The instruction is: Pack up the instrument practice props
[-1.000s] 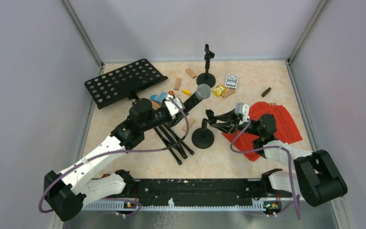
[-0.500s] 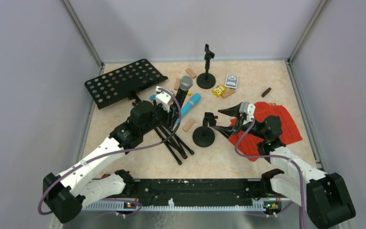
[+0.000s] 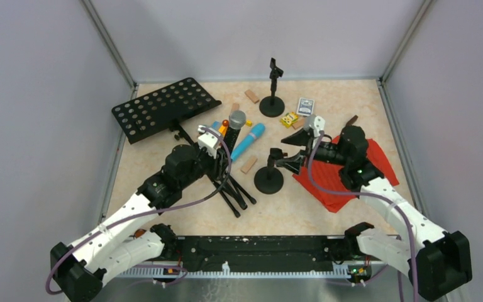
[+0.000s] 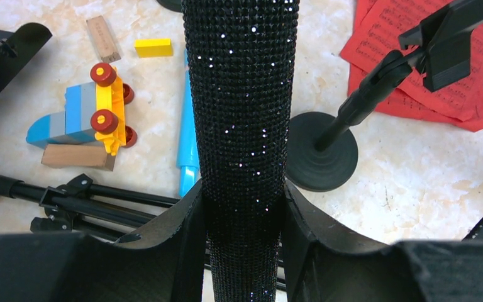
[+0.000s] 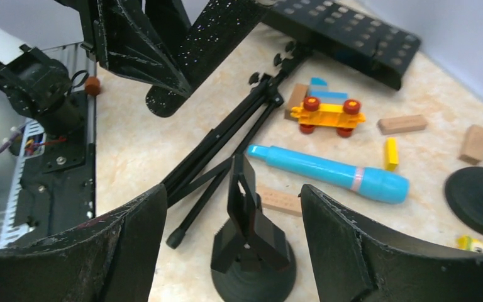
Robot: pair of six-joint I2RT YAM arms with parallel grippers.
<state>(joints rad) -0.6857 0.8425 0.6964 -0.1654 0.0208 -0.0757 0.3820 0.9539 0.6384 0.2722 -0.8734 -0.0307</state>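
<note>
Start at the near side of the bench (image 3: 289, 211): find the folded tripod legs (image 3: 229, 189) of the black hole-punched music desk (image 3: 163, 108), thin matte tubes lying flat and running diagonally away toward the left. Just right of them, locate the near mic holder (image 3: 268, 181), upright on a round, flat, matte black base, with a slim stem and a forked clip on top. Read the right gripper (image 3: 291, 153) as spread wide and holding nothing, with fingers (image 5: 132, 245) aimed at that clip from the right. Treat this as the governing relation: holder straight ahead of the fingers, clip in line with the gap between them, long axis vertical, right arm clearly the nearer. Cannot tell from either view whether touching yet. Expect a light, top-slender part, likely to tip on its base if pushed sideways. Under the right arm, note the red sheet-music pages (image 3: 336, 192): thin printed paper, overlapped, lying flat. On the left, see the left gripper (image 3: 222, 151) clamped on the black silver-headed microphone (image 3: 237, 118): tapered handle with a rough, glittering black wrap, held raised, silver mesh head pointing away. Beyond, find the blue microphone (image 3: 248, 140), smooth plastic, lying flat with long axis diagonal, near the colourful toy vehicle (image 4: 94, 116) and the small wooden blocks (image 3: 248, 165). Farthest, note the music desk's perforated plate at the back left and the second mic holder (image 3: 272, 104) upright at the back.
</note>
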